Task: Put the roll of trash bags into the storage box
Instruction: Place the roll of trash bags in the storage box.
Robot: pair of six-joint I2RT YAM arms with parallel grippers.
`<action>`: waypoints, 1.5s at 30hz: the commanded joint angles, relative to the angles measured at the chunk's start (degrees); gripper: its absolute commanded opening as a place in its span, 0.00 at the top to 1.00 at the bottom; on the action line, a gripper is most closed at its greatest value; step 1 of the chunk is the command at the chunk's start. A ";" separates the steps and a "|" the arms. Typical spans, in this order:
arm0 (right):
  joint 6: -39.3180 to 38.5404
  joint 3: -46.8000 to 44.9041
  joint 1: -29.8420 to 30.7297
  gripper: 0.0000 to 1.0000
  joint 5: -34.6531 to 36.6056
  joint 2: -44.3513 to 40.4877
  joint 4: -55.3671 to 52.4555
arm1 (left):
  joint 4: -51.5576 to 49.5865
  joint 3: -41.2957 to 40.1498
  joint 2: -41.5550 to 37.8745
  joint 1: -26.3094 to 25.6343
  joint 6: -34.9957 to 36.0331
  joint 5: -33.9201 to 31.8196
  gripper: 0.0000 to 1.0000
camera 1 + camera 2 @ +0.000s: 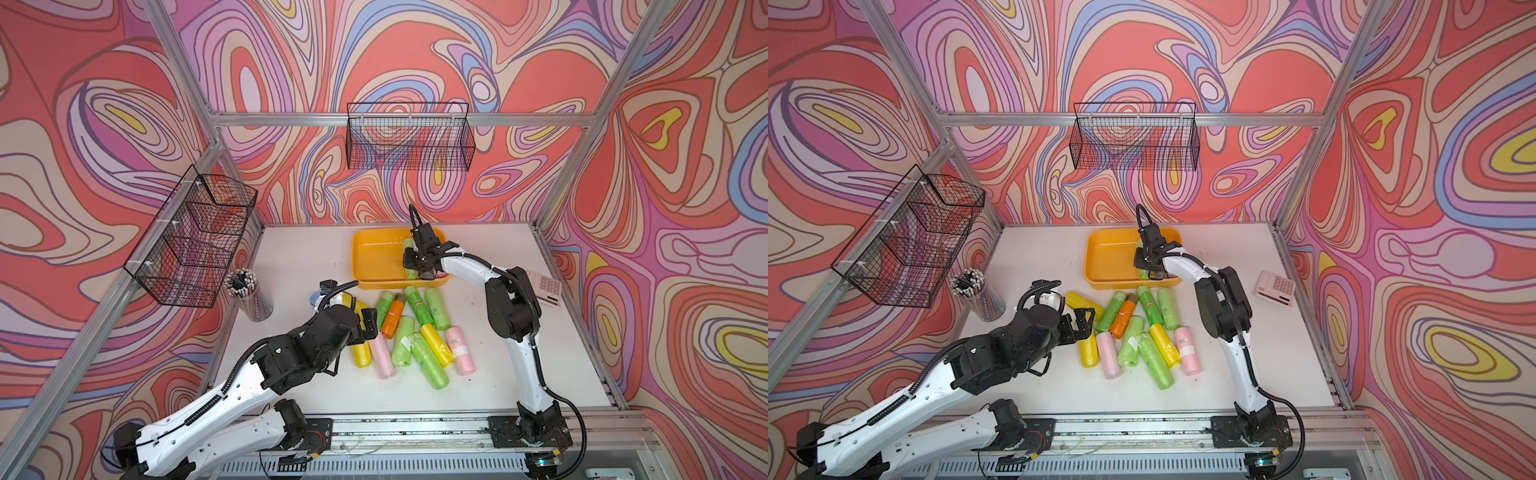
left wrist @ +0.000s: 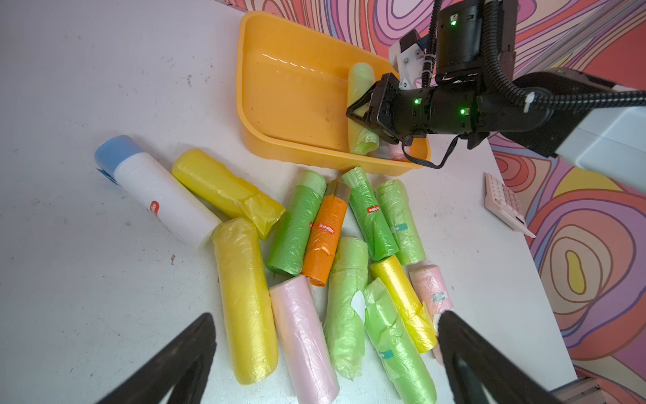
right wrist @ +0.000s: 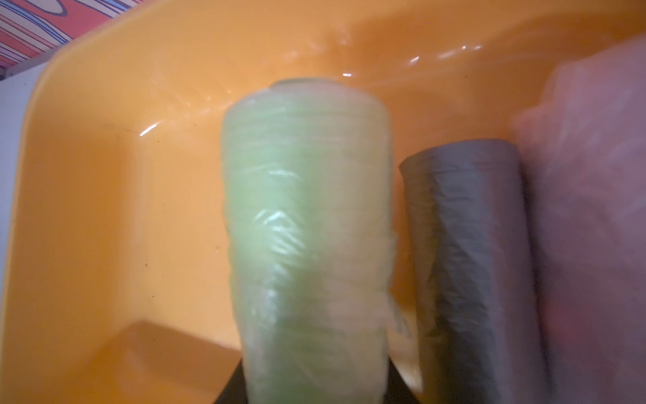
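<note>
The right gripper clamps the pale green roll inside the storage box, 3 o'clock side; release is pending. The left gripper stands open, empty.

Storage box glossy smooth plastic; green roll crinkled shiny film.

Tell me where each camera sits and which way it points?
Top views: high behind the robot's base, facing down at the table, storage box, left arm and right arm.
Left wrist: on the left arm, facing loose rolls and box past its open left end effector; the right end effector shows too.
Right wrist: on the right arm, facing into the box along the gripped pale green roll; only a dark edge of its fingers shows.
Shared: all four views show that roll and the box.
</note>
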 commanded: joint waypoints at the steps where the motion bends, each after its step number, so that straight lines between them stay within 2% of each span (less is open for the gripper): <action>1: -0.91 2.97 0.24 0.99 4.99 1.62 -1.64 | -2.09 1.56 -0.32 -0.27 0.14 -1.89 0.00; 6: -1.87 7.06 0.19 1.00 8.28 4.50 -5.90 | -2.52 1.54 -0.49 -0.32 0.14 -2.25 0.00; 20: -3.20 7.30 0.24 0.96 11.34 7.09 -6.15 | -3.13 1.72 -1.18 -0.26 0.22 -2.63 0.00; 24: -3.10 7.86 0.24 0.92 11.53 8.01 -7.46 | -4.24 2.15 -1.79 -0.33 0.49 -2.86 0.00; 26: -3.28 8.50 0.23 0.85 11.91 8.06 -8.67 | -4.54 2.28 -2.32 -0.30 0.45 -3.19 0.00; 30: -3.07 6.73 0.27 0.62 12.48 5.54 -8.54 | -5.23 2.89 -3.44 -0.28 0.30 -3.33 0.00; 34: -2.68 2.64 0.22 0.51 12.09 1.13 -5.97 | -4.79 2.98 -3.69 -0.33 0.14 -2.53 0.00; 37: -2.66 1.73 0.22 0.38 12.15 -1.64 -5.47 | -4.81 3.54 -3.06 -0.32 -0.37 -1.57 0.00; 45: -4.30 0.64 0.20 0.23 10.71 -7.25 -5.52 | -5.06 2.23 -3.76 -0.28 -3.61 1.44 0.00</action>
